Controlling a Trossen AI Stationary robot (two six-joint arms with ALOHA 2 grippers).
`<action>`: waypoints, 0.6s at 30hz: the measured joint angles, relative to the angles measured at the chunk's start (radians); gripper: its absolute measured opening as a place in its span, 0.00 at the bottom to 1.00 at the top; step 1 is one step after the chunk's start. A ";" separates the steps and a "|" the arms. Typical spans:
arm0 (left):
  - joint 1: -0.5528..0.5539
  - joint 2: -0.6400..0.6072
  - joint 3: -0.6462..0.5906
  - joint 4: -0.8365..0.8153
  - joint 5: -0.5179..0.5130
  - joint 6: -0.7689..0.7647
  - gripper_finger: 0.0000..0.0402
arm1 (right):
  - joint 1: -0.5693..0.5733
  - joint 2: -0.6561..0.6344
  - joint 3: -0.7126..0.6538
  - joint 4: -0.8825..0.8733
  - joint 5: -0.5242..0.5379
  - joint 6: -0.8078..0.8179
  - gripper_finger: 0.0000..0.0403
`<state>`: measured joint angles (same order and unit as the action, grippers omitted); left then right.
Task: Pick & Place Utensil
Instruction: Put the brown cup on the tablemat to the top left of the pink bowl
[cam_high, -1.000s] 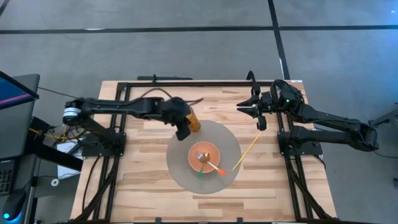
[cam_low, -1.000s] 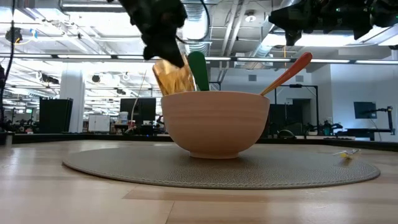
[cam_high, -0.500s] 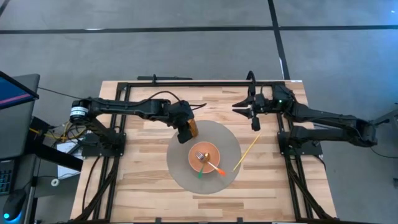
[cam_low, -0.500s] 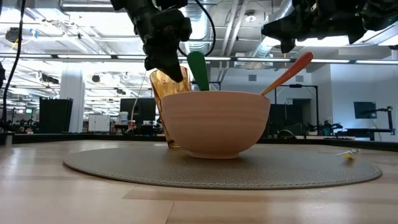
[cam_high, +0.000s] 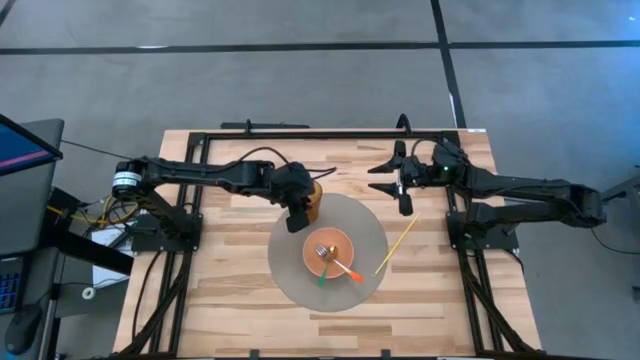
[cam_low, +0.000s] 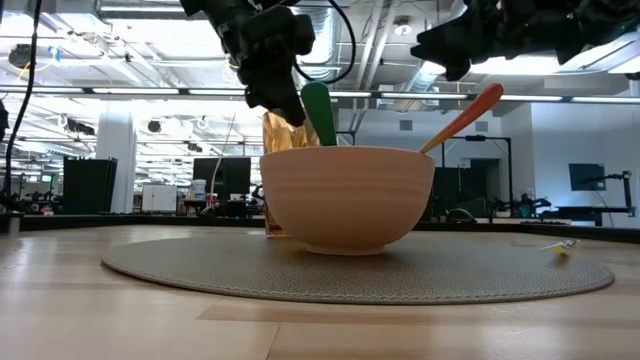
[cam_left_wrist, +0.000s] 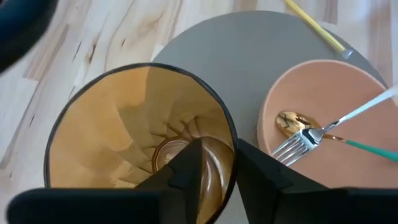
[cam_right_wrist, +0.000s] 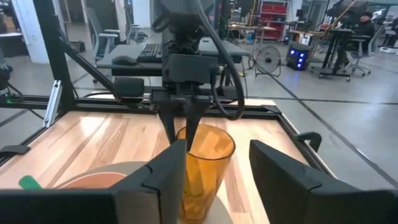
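An amber plastic cup (cam_high: 313, 203) stands upright at the far-left edge of the round grey mat (cam_high: 372, 232). My left gripper (cam_high: 300, 212) is above it, its fingers apart on either side of the rim (cam_left_wrist: 231, 134). A pink bowl (cam_high: 330, 255) on the mat holds a fork (cam_left_wrist: 297, 144) and a gold spoon (cam_left_wrist: 287, 120); a green handle (cam_low: 320, 115) and an orange handle (cam_low: 470, 112) lean on its rim. A yellow stick utensil (cam_high: 398, 243) lies with one end on the mat's right edge. My right gripper (cam_high: 381, 180) hovers open beyond the mat's far right. My left gripper comes from above with one finger (cam_left_wrist: 194, 167) inside the amber cup and the other (cam_left_wrist: 256, 175) outside, across the rim on the bowl's side. A gap shows at the wall, and I cannot tell whether either finger touches it. The cup stands on its base.
A black frame (cam_high: 300, 132) runs along the table's far edge and down both sides. Bare wood (cam_high: 230, 280) lies left of and in front of the mat. In the right wrist view my right gripper (cam_right_wrist: 217, 158) faces the cup and the left arm (cam_right_wrist: 186, 62).
My left gripper has gone down with the cup, which was lifted and tilted and now stands upright beside the bowl. My right gripper has moved toward the table's left, nearer the cup, and its fingers have spread wider.
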<state>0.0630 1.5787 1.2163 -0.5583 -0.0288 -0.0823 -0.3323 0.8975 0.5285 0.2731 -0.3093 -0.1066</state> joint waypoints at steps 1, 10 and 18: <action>-0.005 0.000 0.000 0.001 0.000 0.004 0.24 | 0.006 -0.002 0.000 -0.001 0.001 0.000 0.43; -0.075 -0.002 0.000 0.009 -0.001 0.008 0.33 | 0.108 -0.001 0.000 -0.125 0.061 0.010 0.44; -0.103 -0.101 0.000 0.076 -0.042 0.008 0.37 | 0.237 -0.001 0.000 -0.385 0.069 0.113 0.42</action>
<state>-0.0403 1.4780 1.2160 -0.4827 -0.0705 -0.0745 -0.0958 0.8963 0.5289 -0.1118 -0.2402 0.0062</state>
